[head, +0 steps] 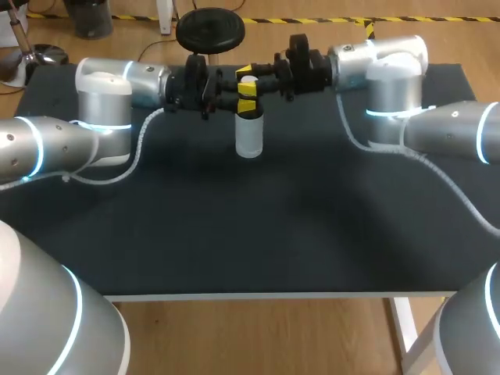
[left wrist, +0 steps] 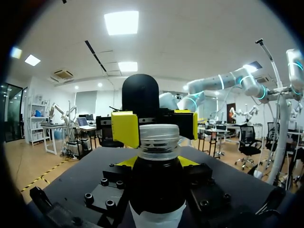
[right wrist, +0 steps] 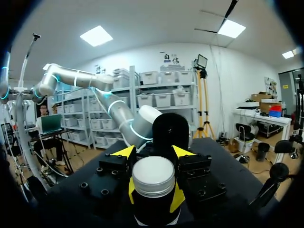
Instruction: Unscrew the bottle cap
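Your right gripper (left wrist: 156, 127) stands at cap height. Its yellow pads (left wrist: 126, 129) are set one on each side of the cap (left wrist: 159, 137) and, as far as the left wrist view allows, are pressed against it. Your left gripper (left wrist: 156, 162) sits lower and pinches the bottle (head: 249, 134) at the shoulder from two sides. The bottle stands upright toward the far side of the table (head: 234, 234), midway between the two arms.

Progress: both holds are in place, but the unscrewing is not complete. The cap sits square on the neck, with no gap under its skirt in either wrist view. Remaining: turn the cap free and lift it clear.

Not verifiable: the threads lie under the cap, so you cannot tell whether it has been loosened at all. The head view shows the grip zone small and dark, with the fingers overlapping. In the right wrist view the cap covers the neck beneath it. No view shows plainly whether the bottle's base rests on the table.
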`<action>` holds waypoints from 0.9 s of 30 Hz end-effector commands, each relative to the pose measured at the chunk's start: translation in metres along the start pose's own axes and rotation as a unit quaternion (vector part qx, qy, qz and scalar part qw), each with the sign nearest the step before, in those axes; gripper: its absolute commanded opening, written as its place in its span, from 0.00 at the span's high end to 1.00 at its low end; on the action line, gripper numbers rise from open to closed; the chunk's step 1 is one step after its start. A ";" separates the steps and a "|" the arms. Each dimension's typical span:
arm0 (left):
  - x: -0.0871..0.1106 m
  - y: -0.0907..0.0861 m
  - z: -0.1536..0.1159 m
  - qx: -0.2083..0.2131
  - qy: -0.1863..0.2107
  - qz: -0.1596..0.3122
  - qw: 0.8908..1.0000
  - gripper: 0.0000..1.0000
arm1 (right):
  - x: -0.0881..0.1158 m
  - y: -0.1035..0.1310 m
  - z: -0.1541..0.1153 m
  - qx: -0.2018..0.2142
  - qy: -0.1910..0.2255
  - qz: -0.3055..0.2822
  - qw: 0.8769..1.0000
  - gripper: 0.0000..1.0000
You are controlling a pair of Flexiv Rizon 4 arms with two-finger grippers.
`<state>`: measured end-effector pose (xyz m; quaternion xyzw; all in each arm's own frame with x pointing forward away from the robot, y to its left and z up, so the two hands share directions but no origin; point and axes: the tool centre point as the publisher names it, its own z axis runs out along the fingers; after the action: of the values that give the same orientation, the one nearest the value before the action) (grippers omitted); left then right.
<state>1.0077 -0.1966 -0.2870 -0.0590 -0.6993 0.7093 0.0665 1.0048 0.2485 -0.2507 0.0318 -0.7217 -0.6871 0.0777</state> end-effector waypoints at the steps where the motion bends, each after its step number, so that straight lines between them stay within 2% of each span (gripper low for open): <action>1: -0.002 -0.002 -0.002 0.001 0.002 0.000 1.000 1.00 | -0.005 -0.010 -0.004 -0.002 0.229 -0.004 0.973 1.00; 6: -0.002 -0.002 -0.002 0.001 0.002 0.000 1.000 1.00 | -0.004 -0.010 -0.009 0.014 0.272 -0.011 0.962 1.00; 10: -0.002 -0.002 -0.002 0.001 0.002 0.000 1.000 1.00 | -0.002 -0.009 -0.012 0.025 0.319 -0.023 0.947 1.00; 14: -0.002 -0.002 -0.002 0.001 0.002 0.000 1.000 1.00 | -0.001 -0.008 -0.014 0.039 0.337 -0.019 0.941 1.00; 17: -0.002 -0.002 -0.002 0.001 0.002 0.000 1.000 1.00 | 0.002 -0.005 -0.013 0.050 0.367 -0.013 0.929 1.00; 20: -0.002 -0.002 -0.002 0.001 0.002 0.000 1.000 1.00 | 0.003 -0.004 -0.010 0.078 0.375 -0.001 0.924 1.00; 25: -0.002 -0.002 -0.002 0.001 0.002 0.000 1.000 1.00 | 0.005 0.003 -0.006 0.090 0.406 0.002 0.910 1.00; 27: -0.002 -0.002 -0.002 0.001 0.002 0.000 1.000 1.00 | 0.005 0.007 -0.005 0.091 0.408 0.000 0.908 1.00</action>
<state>1.0090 -0.1964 -0.2858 -0.0592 -0.6987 0.7098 0.0665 0.9949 0.2427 -0.2459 0.2155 -0.7377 -0.5936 0.2388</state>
